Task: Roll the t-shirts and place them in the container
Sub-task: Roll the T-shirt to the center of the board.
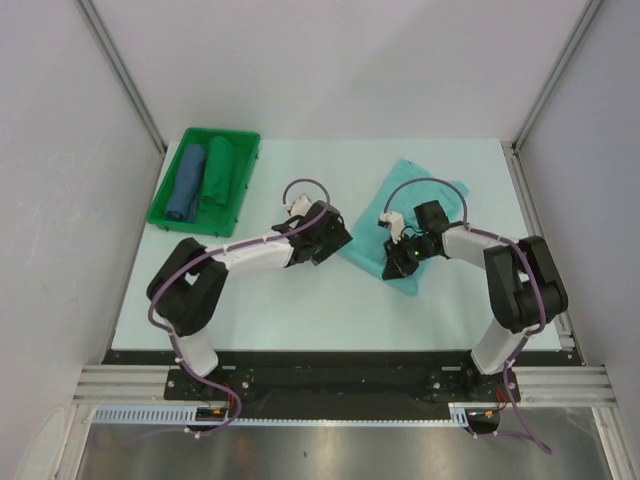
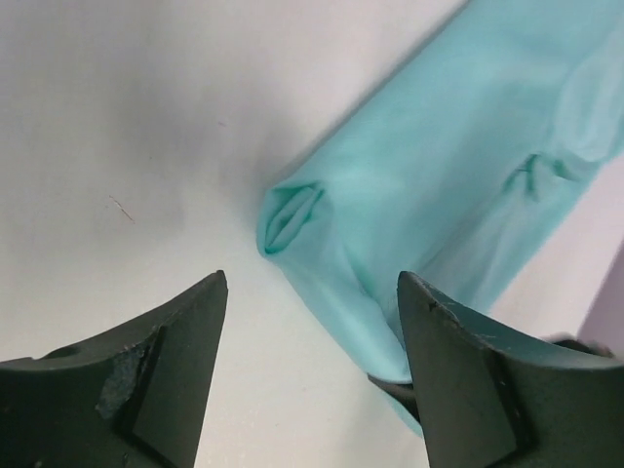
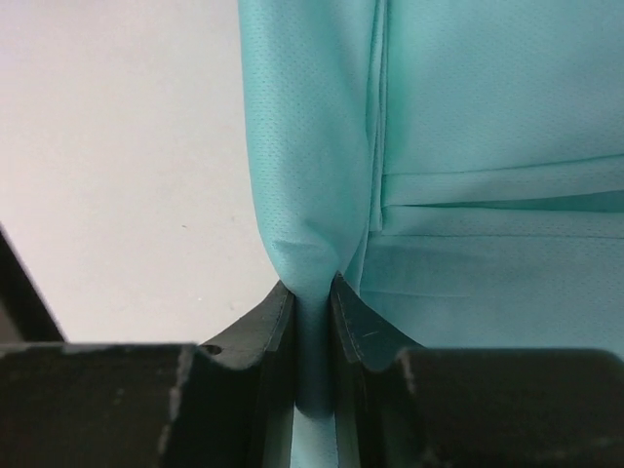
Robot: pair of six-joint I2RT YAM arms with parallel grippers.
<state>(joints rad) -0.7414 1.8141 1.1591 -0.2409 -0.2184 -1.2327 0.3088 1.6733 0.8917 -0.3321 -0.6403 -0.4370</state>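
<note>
On the pale table (image 1: 300, 300), the right gripper (image 3: 312, 292) pinches a fold of the mint t-shirt (image 1: 432, 200); the left gripper (image 2: 312, 292), spread wide, hovers at its left edge.

The left arm (image 1: 248, 257) and the right arm (image 1: 468, 240) are built the same way: white tube-like links sit between bulky black joint housings, and a thin purple cable (image 1: 300, 184) runs along each arm, with a loop near the wrist. The left gripper (image 2: 312, 292) has two dark, wedge-shaped fingers (image 2: 458, 380) with flat inner faces, and one of them has a pale grey chipped spot on its edge. The right gripper (image 3: 312, 292) has fingers (image 3: 366, 336) of the same dark matte material with fine light scratches, and the top view shows a small green light (image 1: 413, 254) on its black body.
</note>
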